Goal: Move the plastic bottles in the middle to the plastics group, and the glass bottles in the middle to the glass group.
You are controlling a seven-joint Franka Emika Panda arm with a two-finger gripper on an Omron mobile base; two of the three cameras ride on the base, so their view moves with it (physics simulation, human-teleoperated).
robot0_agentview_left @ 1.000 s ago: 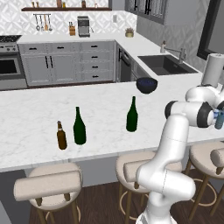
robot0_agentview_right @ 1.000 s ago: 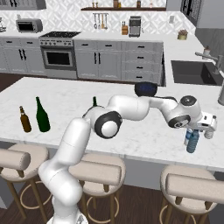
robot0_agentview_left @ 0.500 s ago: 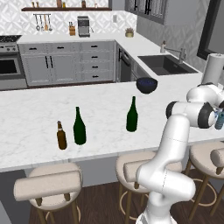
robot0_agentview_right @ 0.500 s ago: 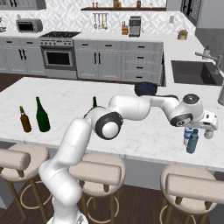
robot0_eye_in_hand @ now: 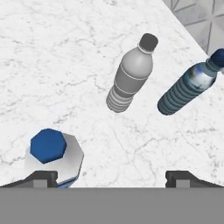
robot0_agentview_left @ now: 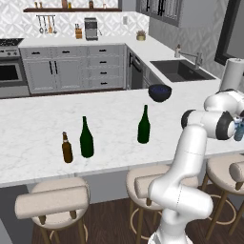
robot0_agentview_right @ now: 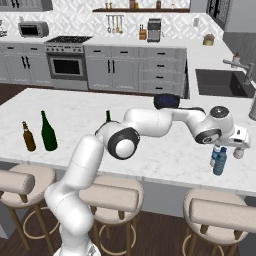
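1. Currently the claw (robot0_eye_in_hand: 112,178) is wide open and holds nothing. It hangs over the right end of the island counter (robot0_agentview_left: 38,124).
2. Straight below it an upright water bottle with a blue cap (robot0_eye_in_hand: 52,153) stands free, close beside 1 fingertip (robot0_eye_in_hand: 41,177) and not gripped.
3. Just beyond are 2 more small bottles: a grey one (robot0_eye_in_hand: 131,78) and a ribbed teal one (robot0_eye_in_hand: 186,89), near each other but apart. Together these 3 read as the plastics group, so the plastics look sorted.
4. Key relation: the dark green wine bottle (robot0_agentview_left: 144,125) is left alone mid-counter, well apart from the claw and to its left in the left base view. It is upright, long axis vertical, with a slim neck on top.
5. Its target, the glass group, lies further left: the other dark green bottle (robot0_agentview_left: 86,138) with the brown beer bottle (robot0_agentview_left: 66,147) just beside it.
6. In the way: nothing on the counter between the claw and the wine bottle. The dark bowl (robot0_agentview_left: 159,92) sits behind that line and the paper-towel roll (robot0_agentview_left: 233,74) is behind the claw. My guess is the main risk is clipping the blue-capped bottle on lift-off.
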